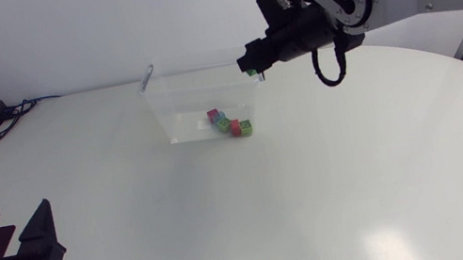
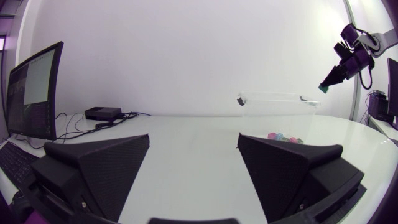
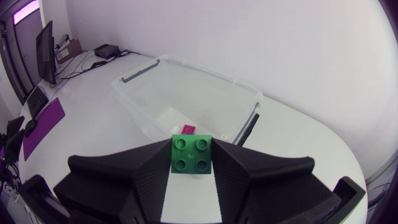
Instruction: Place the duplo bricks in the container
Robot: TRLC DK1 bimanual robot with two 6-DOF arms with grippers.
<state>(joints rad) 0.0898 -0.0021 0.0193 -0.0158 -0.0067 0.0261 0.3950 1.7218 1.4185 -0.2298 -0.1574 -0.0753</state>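
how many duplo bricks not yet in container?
1: the green brick, gripped in the right tool above the container's edge. The other bricks lie clustered on its floor. More may be hidden.

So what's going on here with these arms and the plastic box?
The right gripper is shut on a green duplo brick and hangs above the clear container, with the brick not yet dropped. Several bricks already lie on its floor. The left gripper sits open, away from the container, holding nothing.
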